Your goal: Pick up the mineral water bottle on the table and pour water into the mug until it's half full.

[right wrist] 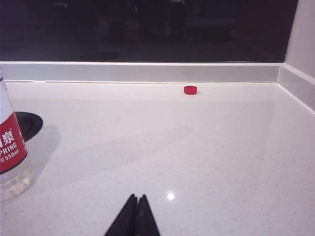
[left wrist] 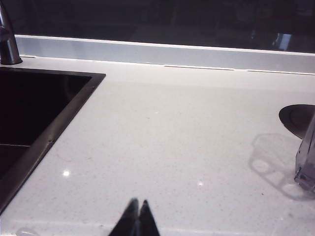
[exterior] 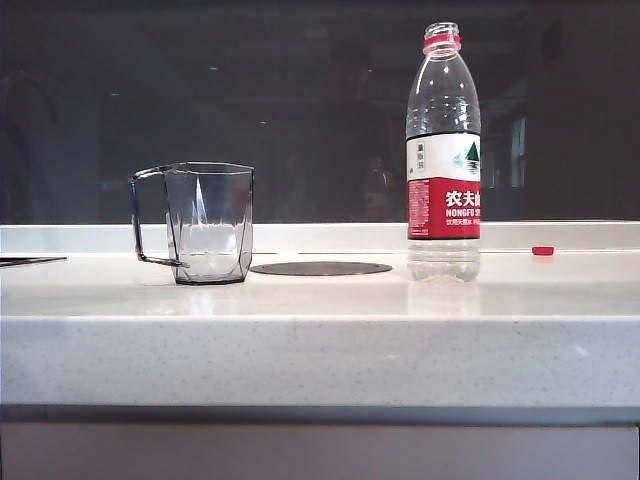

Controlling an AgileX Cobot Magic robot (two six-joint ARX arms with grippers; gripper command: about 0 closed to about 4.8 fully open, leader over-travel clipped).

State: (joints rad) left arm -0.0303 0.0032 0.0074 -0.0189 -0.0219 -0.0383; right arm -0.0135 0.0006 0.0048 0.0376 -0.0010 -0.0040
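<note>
Both arms sit pulled back at the near edge of the table (exterior: 320,340), and neither appears in the exterior view. Your left gripper (left wrist: 136,216) hovers low over bare countertop, its two dark fingers pressed together and holding nothing. Your right gripper (right wrist: 135,214) is the same: jaws clenched tip to tip, empty.

The mineral water bottle (exterior: 443,150) stands upright toward the front edge on the right side of the tabletop, uncapped, with its red cap (exterior: 542,250) lying apart near the back wall. The mug (exterior: 195,222) stands upright on the left side, handle turned away from the bottle, and the dark round disc (exterior: 320,268) lies flat between them. Whether the mug is quite empty you cannot tell; the bottle looks mostly empty, with water visible only low in its base.

Your risks, as I judge them:
- The jaws are shut, so reaching in before opening them would knock the bottle over.
- The bottle is open, light and tall, so a glancing touch could tip it and spill water across the tabletop.
- Squeezing thin plastic too hard could push water out of the neck.
- There may be too little water to half-fill the mug.
- The sink (left wrist: 29,113) cut-out lies beyond the mug on the left side; a nudge there could send the mug in.
</note>
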